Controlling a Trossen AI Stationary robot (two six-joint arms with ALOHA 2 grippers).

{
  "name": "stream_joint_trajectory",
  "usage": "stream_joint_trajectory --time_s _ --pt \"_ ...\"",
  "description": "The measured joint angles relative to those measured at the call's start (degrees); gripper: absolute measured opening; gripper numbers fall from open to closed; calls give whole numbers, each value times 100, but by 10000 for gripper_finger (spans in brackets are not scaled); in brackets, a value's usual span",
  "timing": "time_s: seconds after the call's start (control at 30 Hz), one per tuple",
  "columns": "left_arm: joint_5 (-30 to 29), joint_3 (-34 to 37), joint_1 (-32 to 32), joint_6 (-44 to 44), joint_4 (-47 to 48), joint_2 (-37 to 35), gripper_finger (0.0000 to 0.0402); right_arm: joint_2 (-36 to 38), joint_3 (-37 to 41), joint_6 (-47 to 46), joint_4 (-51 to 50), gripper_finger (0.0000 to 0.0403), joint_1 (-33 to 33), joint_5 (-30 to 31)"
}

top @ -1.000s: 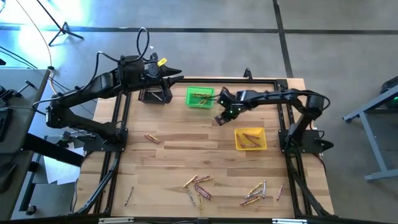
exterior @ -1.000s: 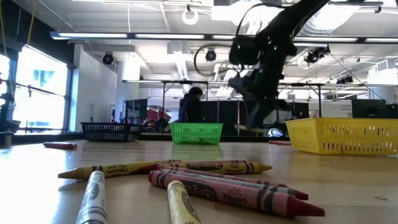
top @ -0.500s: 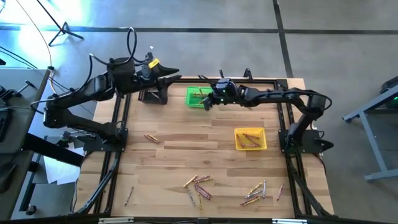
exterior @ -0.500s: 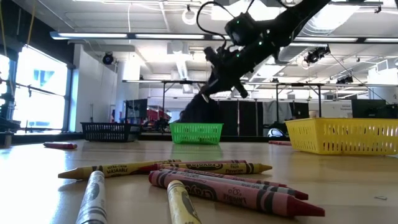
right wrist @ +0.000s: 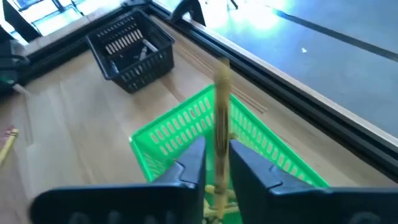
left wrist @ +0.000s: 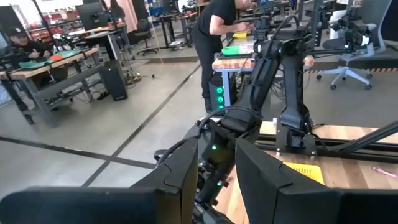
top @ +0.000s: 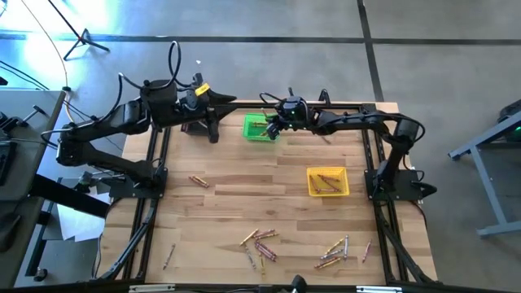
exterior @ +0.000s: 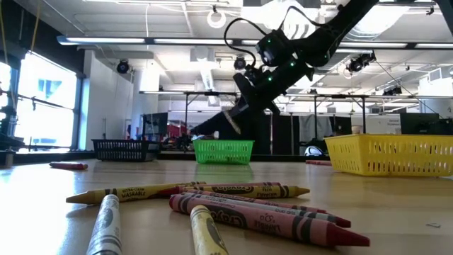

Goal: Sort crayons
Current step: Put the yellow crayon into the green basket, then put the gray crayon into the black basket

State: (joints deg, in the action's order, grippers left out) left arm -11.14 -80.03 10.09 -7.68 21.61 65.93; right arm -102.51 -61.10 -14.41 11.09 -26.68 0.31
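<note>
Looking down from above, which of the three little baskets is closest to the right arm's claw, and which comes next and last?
From the right end effector, in the high view:
1. Green basket: directly beneath it, at the table's far edge.
2. Black basket: farther along that edge, under the left arm.
3. Yellow basket: out on the table's right side.
The last two are nearly too close to call.

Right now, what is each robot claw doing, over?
Right gripper over green mesh bin, thin yellow-gold crayon between its fingers. Left gripper open, waiting near black mesh bin. Nothing in the way.
</note>
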Motion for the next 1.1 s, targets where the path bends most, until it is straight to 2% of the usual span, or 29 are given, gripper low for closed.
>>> stream_joint_trajectory --time_s 0.23,0.37,0.47,0.6,0.77,0.93,1.1 --pt "2 0 -7 13 221 -18 94 22 0 -207 -22 131 2 -41" --pt "2 -2 -7 99 1576 -142 94 286 0 -359 -331 138 22 -447" --pt "8 -2 -1 677 2855 -188 94 615 -2 -357 -744 133 93 -671" --pt "95 46 -58 2222 4226 -199 94 1213 -2 -354 -1479 123 242 -817" --pt "1103 478 -611 4311 5243 -182 94 1992 -9 -304 -2591 117 554 -797" --pt "2079 1164 -1758 6614 5244 -146 94 2603 -11 -319 -3689 117 959 -577" --pt "2244 1747 -3071 8885 5177 62 94 2879 -9 -325 -4394 116 1389 2"
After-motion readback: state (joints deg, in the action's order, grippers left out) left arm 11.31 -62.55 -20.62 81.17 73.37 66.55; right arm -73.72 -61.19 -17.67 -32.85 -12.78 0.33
